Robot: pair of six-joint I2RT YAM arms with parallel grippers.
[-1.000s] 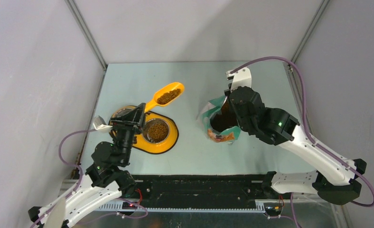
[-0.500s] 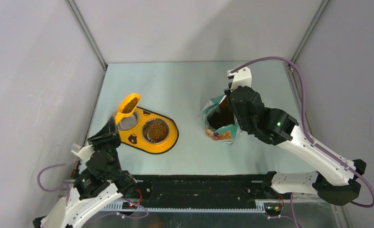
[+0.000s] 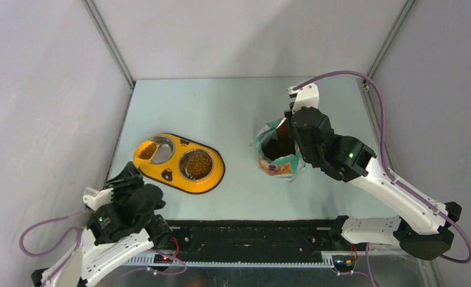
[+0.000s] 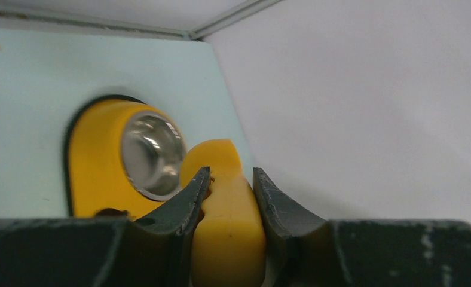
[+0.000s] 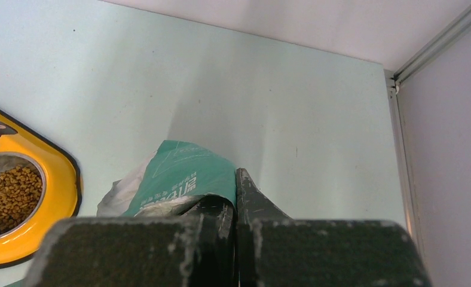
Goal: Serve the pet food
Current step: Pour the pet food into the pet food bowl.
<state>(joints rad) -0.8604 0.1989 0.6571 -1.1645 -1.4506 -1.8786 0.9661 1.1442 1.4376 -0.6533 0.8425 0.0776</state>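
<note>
Left hand (image 4: 228, 179): fingers clamped on the handle of the orange plastic scoop (image 4: 227, 233). The scoop's head lies over the left steel bowl (image 3: 163, 148) of the yellow oval double-bowl feeder (image 3: 216, 170); cannot tell whether it touches.

Pet food (image 3: 197, 164), small brown kibble, fills the right bowl. A small load also sits in the scoop.

Right hand (image 5: 234, 185): fingers pinched together on the rim of the open green-and-white bag (image 5: 185, 173). The bag stands upright on the pale green counter (image 3: 233, 107), to the right of the feeder and apart from it.
</note>
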